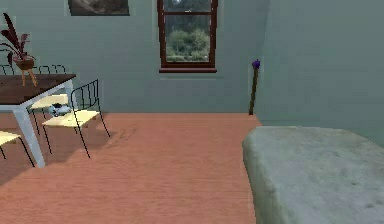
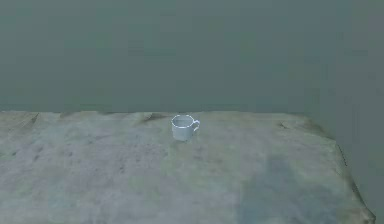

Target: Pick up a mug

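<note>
Arm side view: a small pale mug (image 2: 184, 127) stands upright near the frame's centre, handle to the right, on a mottled grey bed (image 2: 90, 175) cut off by the left and bottom edges; the hand's state cannot be told. Forward view: a wall picture (image 1: 98, 6) is cropped at the top edge, and a thin dark pole (image 1: 254, 90) right of the window (image 1: 188, 35) is too small to identify.
</note>
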Tool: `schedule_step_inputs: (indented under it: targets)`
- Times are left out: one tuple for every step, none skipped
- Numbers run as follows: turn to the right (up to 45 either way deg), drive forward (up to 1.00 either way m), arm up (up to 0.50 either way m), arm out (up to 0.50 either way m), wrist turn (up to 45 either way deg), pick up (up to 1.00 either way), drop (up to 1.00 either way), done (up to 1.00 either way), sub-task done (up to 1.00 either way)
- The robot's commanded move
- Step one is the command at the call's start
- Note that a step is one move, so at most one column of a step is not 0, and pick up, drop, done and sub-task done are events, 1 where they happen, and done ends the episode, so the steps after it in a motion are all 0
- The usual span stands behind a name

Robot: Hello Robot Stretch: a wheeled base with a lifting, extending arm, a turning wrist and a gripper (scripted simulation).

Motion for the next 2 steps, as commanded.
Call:
schedule_step_inputs:
  targets:
    - [0.0, 0.00, 0.50, 0.00, 0.0, 0.00, 0.00, 0.00, 0.00]
    - [0.0, 0.00, 0.38, 0.00, 0.0, 0.00, 0.00, 0.00, 0.00]
